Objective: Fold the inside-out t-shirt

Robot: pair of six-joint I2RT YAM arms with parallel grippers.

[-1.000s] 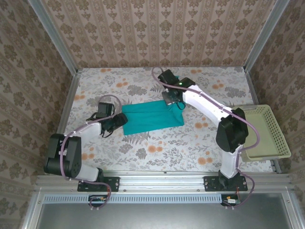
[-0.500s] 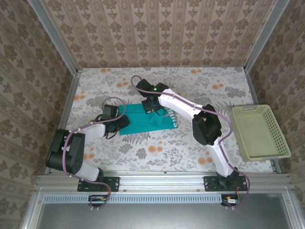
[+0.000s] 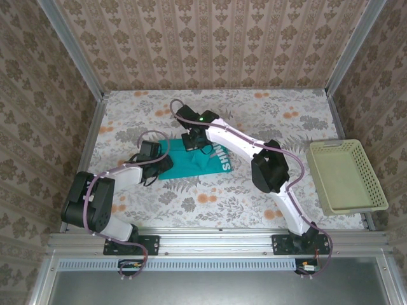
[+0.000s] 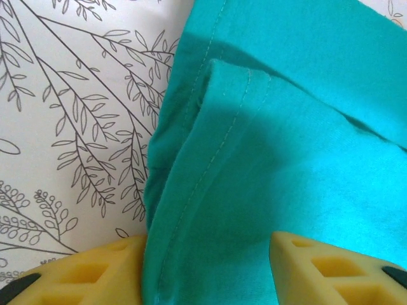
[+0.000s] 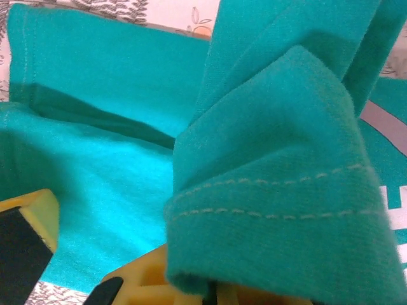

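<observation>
The teal inside-out t-shirt [image 3: 191,166] lies partly folded at the middle left of the table, with white lettering [image 3: 222,155] showing on its turned-over right part. My right gripper [image 3: 193,141] hovers over the shirt's far edge, shut on a stitched hem that drapes over its fingers [image 5: 146,279]. In the right wrist view the hem bunches around the right gripper [image 5: 219,293], above the flat t-shirt [image 5: 95,159]. My left gripper [image 3: 163,164] is at the shirt's left edge. Its jaws stand apart, straddling a hemmed fold of the t-shirt [image 4: 286,159] at the left gripper [image 4: 206,273].
A pale yellow plastic basket [image 3: 346,178] sits at the right edge of the table. The floral tablecloth [image 3: 210,203] is bare in front of the shirt. Patterned walls close the table in on three sides.
My right gripper has carried the shirt's right edge leftward over the shirt, turning the white lettering up. My left gripper has edged onto the left hem and its jaws have narrowed.
</observation>
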